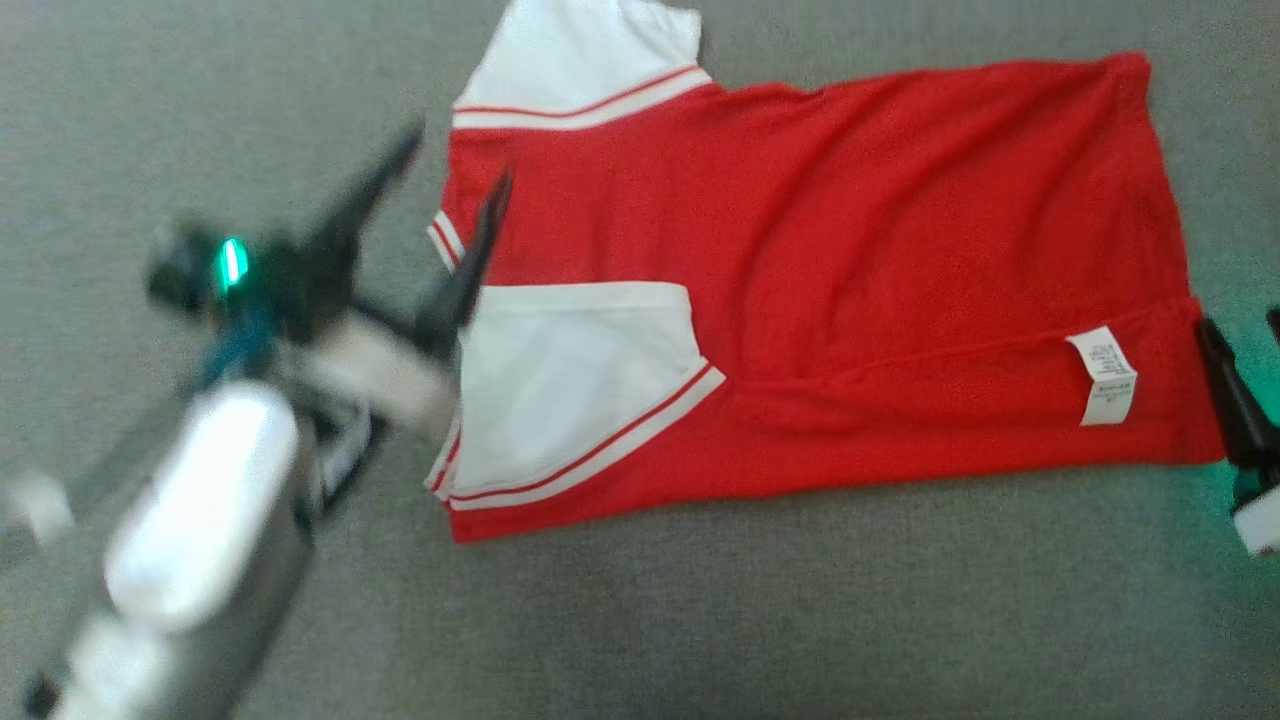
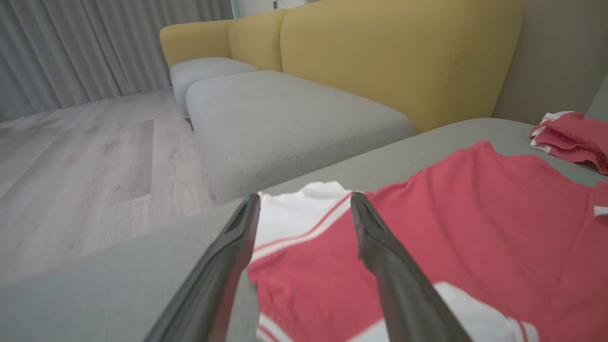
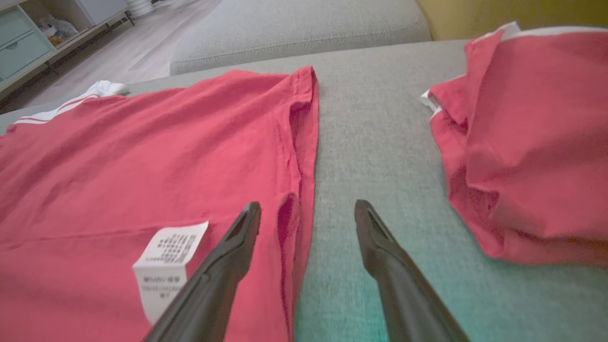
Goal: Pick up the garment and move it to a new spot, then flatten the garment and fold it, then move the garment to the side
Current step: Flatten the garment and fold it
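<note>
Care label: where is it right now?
Head view, right side: the white care label lies on the red garment near its hem, just left of the right gripper.

The left pincer [image 1: 460, 155] is blurred beside the red shirt's [image 1: 820, 250] sleeves. At the shirt's hem the right pincer [image 1: 1240, 320] is cut by the picture's edge. The care label's [image 1: 1103, 375] print is too small to read. Past the hem, a second red garment [image 3: 532, 142] runs off the edge.
</note>
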Controlling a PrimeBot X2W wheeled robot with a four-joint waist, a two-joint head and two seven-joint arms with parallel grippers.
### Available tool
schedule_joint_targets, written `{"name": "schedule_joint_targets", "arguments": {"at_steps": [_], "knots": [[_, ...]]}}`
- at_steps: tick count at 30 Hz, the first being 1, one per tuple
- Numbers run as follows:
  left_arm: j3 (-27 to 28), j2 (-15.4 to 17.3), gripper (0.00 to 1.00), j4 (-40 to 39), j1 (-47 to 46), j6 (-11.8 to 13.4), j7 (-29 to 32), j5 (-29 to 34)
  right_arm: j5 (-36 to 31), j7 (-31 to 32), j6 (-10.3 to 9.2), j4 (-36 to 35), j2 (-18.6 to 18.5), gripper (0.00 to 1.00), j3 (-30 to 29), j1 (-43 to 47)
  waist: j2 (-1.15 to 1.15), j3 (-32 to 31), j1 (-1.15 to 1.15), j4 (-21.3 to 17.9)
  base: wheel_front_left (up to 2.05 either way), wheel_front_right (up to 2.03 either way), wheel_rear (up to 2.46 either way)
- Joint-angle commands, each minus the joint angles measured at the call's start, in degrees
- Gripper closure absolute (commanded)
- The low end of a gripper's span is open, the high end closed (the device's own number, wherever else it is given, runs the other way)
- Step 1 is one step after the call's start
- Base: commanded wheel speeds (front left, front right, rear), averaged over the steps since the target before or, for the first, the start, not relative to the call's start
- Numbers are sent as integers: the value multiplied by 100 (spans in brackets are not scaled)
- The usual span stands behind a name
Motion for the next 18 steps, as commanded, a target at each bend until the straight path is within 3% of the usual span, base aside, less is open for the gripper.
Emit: {"name": "schedule_joint_targets", "arguments": {"at_steps": [1,5,11,18], "knots": [[176,185,0,-150,-421,-62,169,-74,-91,-36,-4,-159,-169,0,-24,-54,0,316,-1,-159,0,0,0],[-38,344,0,355,-1907,-291,1188,-525,-374,140,-4,-512,-41,0,-125,-309,0,750,-1,-440,0,0,0],[-331,691,0,1379,-3411,-324,2572,-1541,-650,397,-4,-770,251,0,-184,-621,0,1187,-1,-957,0,0,0],[-798,1244,0,2167,-4288,-326,3200,-1717,-741,408,-4,-903,461,0,-207,-730,0,1559,-1,-1317,0,0,0]]}}
